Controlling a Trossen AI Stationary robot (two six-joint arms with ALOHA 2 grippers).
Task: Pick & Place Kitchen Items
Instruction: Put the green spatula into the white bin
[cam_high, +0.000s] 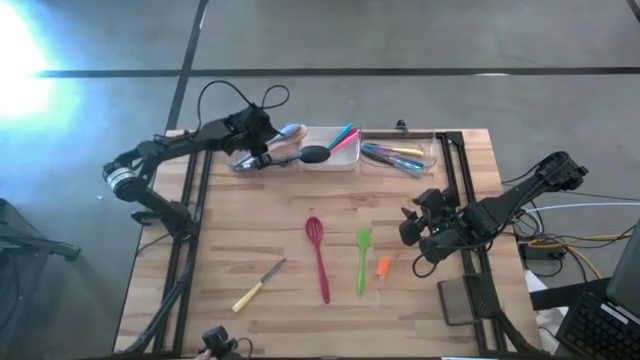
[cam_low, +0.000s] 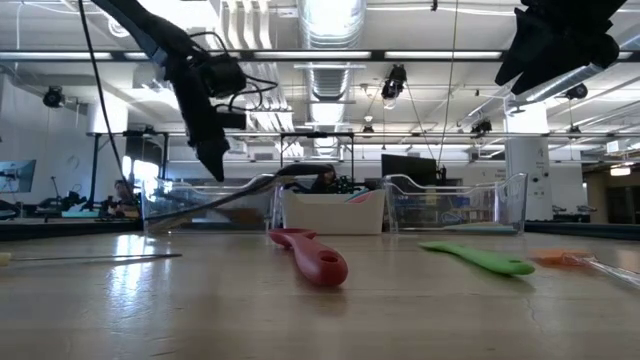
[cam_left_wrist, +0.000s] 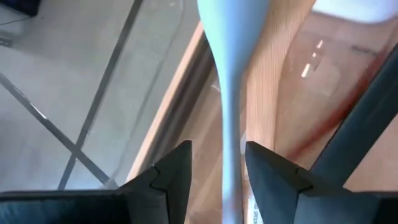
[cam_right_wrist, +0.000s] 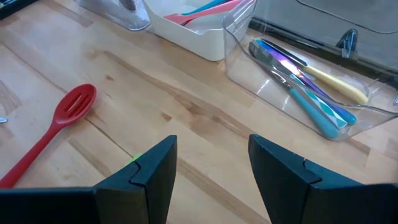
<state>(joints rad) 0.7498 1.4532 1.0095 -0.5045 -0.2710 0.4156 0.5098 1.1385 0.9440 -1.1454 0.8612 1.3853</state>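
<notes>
a wooden table (cam_high: 240, 250) is carrying three containers along its far edge: a clear tray (cam_high: 262, 158) on the left, a white tray (cam_high: 333, 160) in the middle and a second clear tray (cam_high: 402, 157) on the right.

the left end effector (cam_high: 262, 152) is hanging over the left clear tray. in the left wrist view its two dark fingers (cam_left_wrist: 171, 180) are standing spread, with the thin handle of a pale blue utensil (cam_left_wrist: 231, 93) running between them. there is a gap on each side of the handle, so they are not pinching it. wooden spoons (cam_high: 283, 146) are lying in that same tray, and a black ladle (cam_high: 315, 155) is resting with its bowl at the edge of the white tray.

pink and teal utensils (cam_high: 343, 135) are leaning in the white tray. the right clear tray is holding several slim utensils (cam_right_wrist: 311, 84) in teal, yellow and shiny purple.

on the open table, a red slotted spoon (cam_high: 319, 258) is lying near the middle, a green spatula (cam_high: 362, 260) just to its right and a small orange piece (cam_high: 382, 267) beside that. a knife with a pale handle (cam_high: 259, 285) is lying apart on the left.

the right end effector (cam_high: 415, 228) is hovering above the table's right side, fingers (cam_right_wrist: 149, 174) spread and holding nothing.
</notes>
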